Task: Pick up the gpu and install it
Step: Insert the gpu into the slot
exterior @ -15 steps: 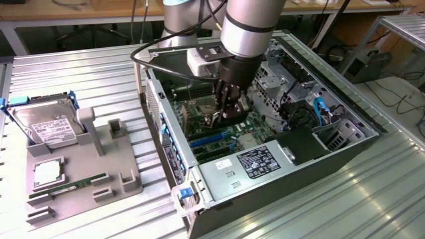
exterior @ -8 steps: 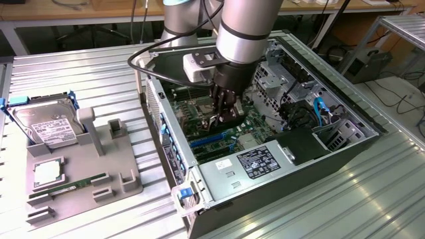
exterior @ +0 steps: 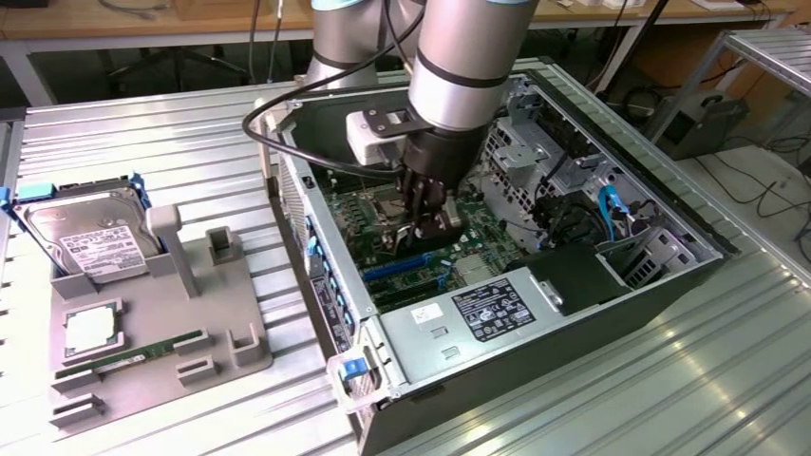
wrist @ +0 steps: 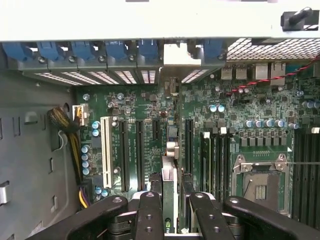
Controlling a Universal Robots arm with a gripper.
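My gripper (exterior: 424,226) is down inside the open computer case (exterior: 671,218), just above the green motherboard (exterior: 469,237). In the wrist view its black fingers (wrist: 149,212) are shut on the gpu (wrist: 169,177), seen edge-on as a thin card with a silver end pointing toward the rear slot openings (wrist: 150,76). The card hangs over the row of expansion slots, between the long black slots (wrist: 140,152) and another black slot (wrist: 189,142). I cannot tell whether its lower edge touches a slot.
A grey fixture (exterior: 190,285) at the exterior view's left holds a hard drive (exterior: 89,237), a CPU (exterior: 91,328) and a green RAM stick (exterior: 133,353). The power supply (exterior: 488,309), drive cage (exterior: 557,142), cables (exterior: 609,214) and case walls stand around the motherboard, clear of the gripper.
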